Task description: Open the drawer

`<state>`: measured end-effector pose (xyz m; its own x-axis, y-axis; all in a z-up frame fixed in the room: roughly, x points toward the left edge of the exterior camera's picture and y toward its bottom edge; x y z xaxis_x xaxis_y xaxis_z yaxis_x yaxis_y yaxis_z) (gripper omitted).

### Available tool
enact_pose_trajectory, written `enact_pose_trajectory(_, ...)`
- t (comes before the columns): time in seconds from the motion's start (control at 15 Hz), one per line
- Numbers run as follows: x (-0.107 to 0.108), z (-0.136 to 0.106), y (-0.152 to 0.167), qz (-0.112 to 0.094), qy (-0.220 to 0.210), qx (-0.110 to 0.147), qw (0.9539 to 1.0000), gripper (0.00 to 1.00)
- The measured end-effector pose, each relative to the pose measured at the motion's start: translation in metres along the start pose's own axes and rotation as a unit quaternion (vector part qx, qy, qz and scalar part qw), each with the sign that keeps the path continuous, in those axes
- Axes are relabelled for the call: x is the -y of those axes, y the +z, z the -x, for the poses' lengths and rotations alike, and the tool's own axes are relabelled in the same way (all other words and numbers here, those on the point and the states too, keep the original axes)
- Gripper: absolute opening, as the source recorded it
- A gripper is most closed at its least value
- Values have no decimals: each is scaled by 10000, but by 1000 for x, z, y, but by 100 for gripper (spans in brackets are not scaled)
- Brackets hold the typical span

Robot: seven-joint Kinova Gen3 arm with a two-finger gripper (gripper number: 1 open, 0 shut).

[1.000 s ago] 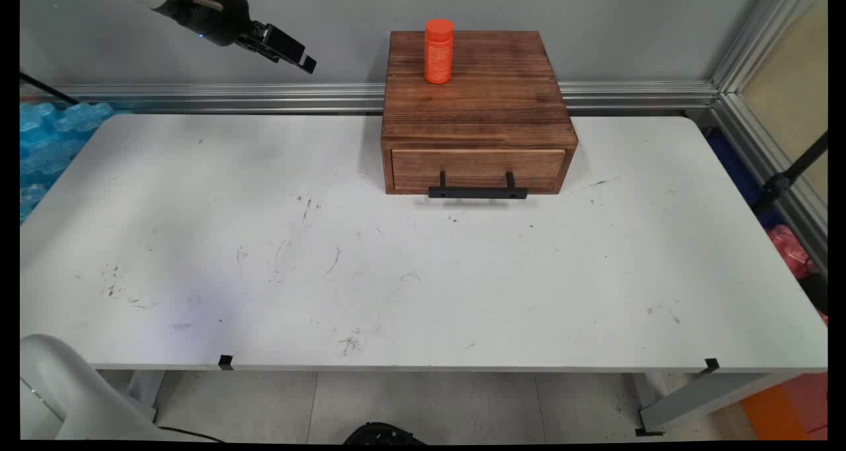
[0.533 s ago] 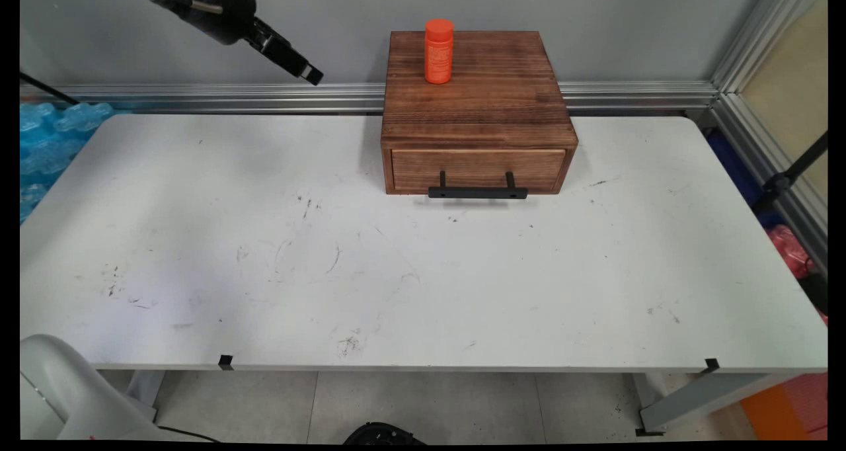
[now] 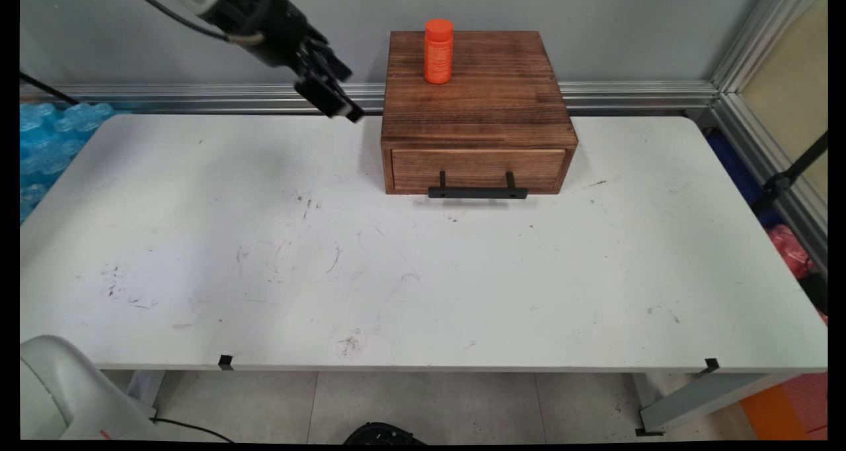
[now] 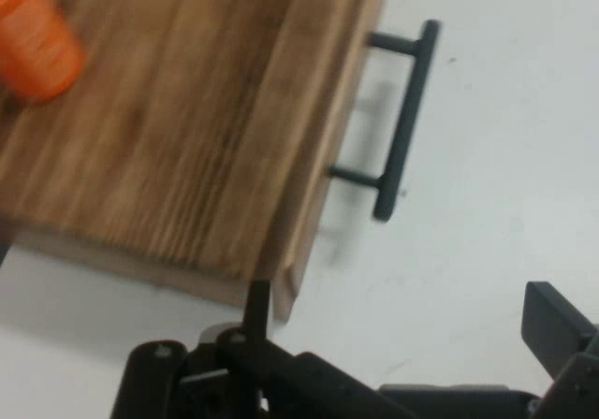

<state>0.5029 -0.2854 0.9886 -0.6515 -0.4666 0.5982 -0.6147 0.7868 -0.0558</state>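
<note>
A brown wooden drawer box [image 3: 472, 100] stands at the back of the white table [image 3: 396, 279], its drawer closed and a black bar handle [image 3: 477, 192] on the front. An orange bottle [image 3: 438, 51] stands upright on the box's top, near the back. My gripper [image 3: 338, 100] hangs in the air just left of the box, tilted down towards it and holding nothing. In the hand view the gripper [image 4: 407, 316] is open, with the box [image 4: 178, 129], its handle [image 4: 402, 124] and the bottle [image 4: 33, 36] ahead of it.
Blue bubble wrap [image 3: 46, 140] lies beyond the table's left edge. An aluminium rail [image 3: 198, 97] runs along the wall behind the table. A metal frame [image 3: 760, 87] stands at the right.
My gripper has swung right, from further left to close beside the box's left side. The box and bottle have not moved.
</note>
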Motion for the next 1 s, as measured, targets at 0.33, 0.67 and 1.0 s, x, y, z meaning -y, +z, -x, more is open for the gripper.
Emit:
enact_pose_trajectory(0.33, -25, -22, 35, 193, 578, 74, 9981, 100)
enact_pose_trajectory(0.67, -40, -41, 88, 238, 997, 192, 9945, 100)
enact_pose_trajectory(1.0, -46, -53, 133, 256, 1230, 323, 9915, 100)
